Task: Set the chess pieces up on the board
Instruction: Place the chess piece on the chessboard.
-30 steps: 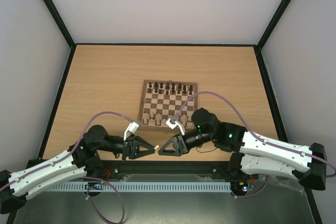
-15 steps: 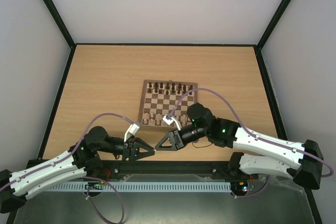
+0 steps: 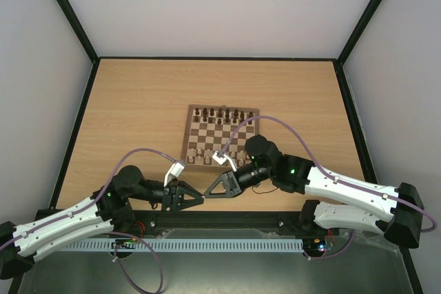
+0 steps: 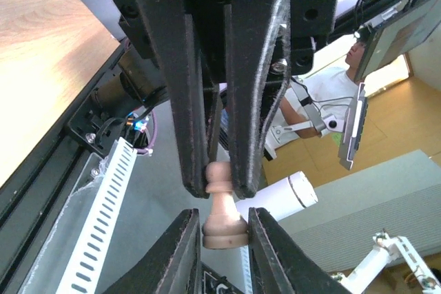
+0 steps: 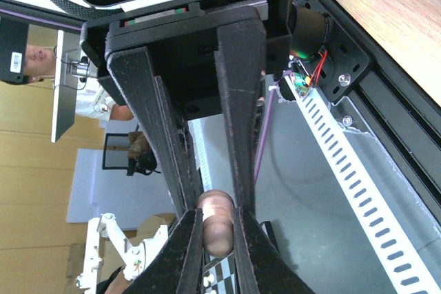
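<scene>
Top external: the left gripper (image 3: 200, 197) and right gripper (image 3: 209, 193) meet tip to tip over the table's (image 3: 138, 115) near edge, just short of the board (image 3: 219, 137). Both are clamped on one pale pawn (image 4: 224, 222), left pinching its base, right its head. Other chess pieces (image 3: 200, 153) line the board's near and far ranks.

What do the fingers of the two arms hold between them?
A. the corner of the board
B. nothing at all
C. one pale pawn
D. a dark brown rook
C: in the left wrist view the left fingers pinch the base of a pale pawn, and the right fingers are closed on its head.
</scene>
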Robot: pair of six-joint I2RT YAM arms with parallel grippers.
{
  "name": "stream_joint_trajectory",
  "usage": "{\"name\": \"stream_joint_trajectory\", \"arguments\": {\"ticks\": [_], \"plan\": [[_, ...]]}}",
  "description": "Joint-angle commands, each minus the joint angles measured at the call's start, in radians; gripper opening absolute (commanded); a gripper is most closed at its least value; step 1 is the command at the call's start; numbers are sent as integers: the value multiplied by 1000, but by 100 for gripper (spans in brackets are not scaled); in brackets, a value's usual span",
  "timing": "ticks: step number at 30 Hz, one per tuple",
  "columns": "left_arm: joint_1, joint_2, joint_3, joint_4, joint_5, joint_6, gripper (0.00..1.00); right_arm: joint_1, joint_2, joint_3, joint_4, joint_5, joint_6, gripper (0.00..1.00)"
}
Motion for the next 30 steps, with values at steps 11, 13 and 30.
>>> {"name": "stream_joint_trajectory", "arguments": {"ticks": [11,13,30], "plan": [[-2,-62,128,-279,-181,102,66,-3,-44,77,-244,177,-121,9],[-2,-74,184,-382,-282,139,69,-3,-37,104,-324,268,-152,9],[-1,170,347,-708,-984,156,99,-24,485,574,-826,1021,-326,8]]}}
